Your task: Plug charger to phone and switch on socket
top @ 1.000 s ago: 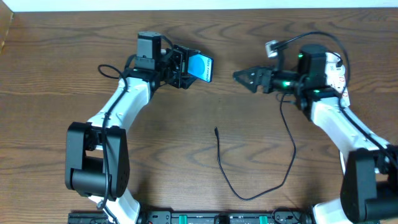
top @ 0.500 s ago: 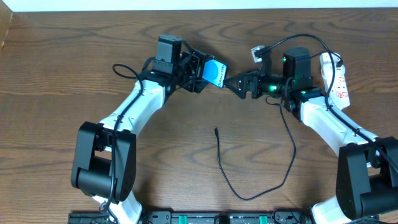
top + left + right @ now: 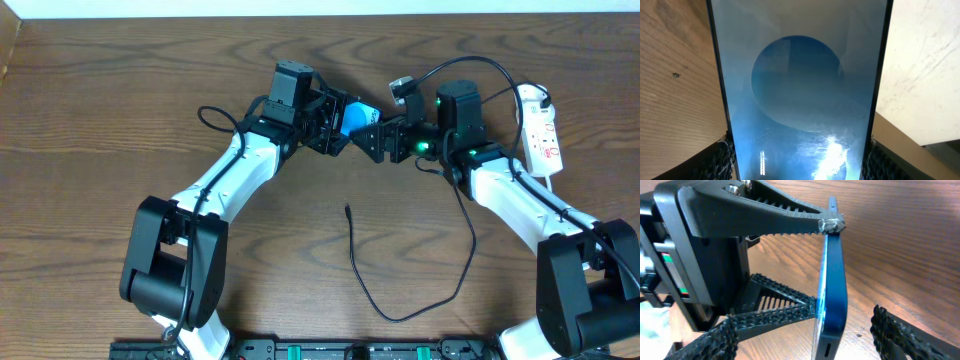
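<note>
Obs., overhead: both arms are meeting over the far middle of the table (image 3: 100,120). The left gripper (image 3: 338,124) is gripping the phone (image 3: 356,116) by its two long edges and holding it clear of the wood, with the blue screen angled up.

Left wrist view: the screen is filling the frame, showing its darker circle, and a ribbed pad is pressing against each black edge at the bottom.

Right wrist view: the phone is standing edge-on, its lower end with a small slot (image 3: 826,349) facing this camera. The left gripper's fingers (image 3: 780,215) are clamping it top and bottom.

The right gripper (image 3: 368,138) is reaching in from the opposite side, jaws spread wide and holding nothing. The phone's end is sitting between its fingers (image 3: 900,330), and the right-hand one is showing a clear gap.

The charger (image 3: 470,240) is lying loose on the table in a long loop. Its connector tip (image 3: 347,210) is resting near the middle, well apart from the phone.

The socket (image 3: 537,130) is lying at the right, beside the right arm.
</note>
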`<state>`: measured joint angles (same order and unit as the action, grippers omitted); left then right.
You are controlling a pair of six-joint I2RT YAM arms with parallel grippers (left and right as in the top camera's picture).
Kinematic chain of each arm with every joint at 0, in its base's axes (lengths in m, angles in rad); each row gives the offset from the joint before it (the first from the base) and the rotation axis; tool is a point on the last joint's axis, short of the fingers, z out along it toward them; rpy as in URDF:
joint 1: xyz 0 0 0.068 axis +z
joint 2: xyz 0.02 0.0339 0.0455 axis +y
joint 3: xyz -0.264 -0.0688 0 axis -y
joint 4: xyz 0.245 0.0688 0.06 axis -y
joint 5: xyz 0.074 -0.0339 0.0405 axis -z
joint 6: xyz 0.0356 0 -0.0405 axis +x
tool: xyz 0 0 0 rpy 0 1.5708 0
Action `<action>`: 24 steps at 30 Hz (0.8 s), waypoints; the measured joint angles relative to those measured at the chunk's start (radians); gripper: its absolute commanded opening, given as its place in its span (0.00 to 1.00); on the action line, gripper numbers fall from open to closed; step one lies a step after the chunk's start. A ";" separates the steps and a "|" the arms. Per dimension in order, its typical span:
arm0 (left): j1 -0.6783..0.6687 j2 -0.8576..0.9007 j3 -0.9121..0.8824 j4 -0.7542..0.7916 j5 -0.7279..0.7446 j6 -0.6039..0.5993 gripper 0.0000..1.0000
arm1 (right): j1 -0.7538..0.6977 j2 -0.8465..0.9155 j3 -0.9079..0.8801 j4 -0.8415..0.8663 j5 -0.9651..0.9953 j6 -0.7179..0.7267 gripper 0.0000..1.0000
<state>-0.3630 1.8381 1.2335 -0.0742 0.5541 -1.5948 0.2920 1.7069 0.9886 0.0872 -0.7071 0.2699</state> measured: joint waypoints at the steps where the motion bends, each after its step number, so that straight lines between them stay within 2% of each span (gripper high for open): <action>1: 0.000 0.000 0.000 0.000 0.005 -0.006 0.07 | 0.000 0.000 0.000 0.000 0.011 0.001 0.82; 14: 0.000 0.000 0.000 0.000 0.046 -0.059 0.07 | 0.032 0.000 0.000 0.001 0.119 0.054 0.82; 19: 0.000 0.000 0.000 0.000 0.046 -0.059 0.07 | 0.047 0.000 0.000 0.011 0.143 0.087 0.75; 24: 0.000 0.000 0.000 0.000 0.046 -0.059 0.07 | 0.048 0.000 0.000 0.013 0.150 0.109 0.63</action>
<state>-0.3630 1.8381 1.2335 -0.0742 0.5999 -1.6535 0.3401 1.7069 0.9886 0.1005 -0.5575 0.3790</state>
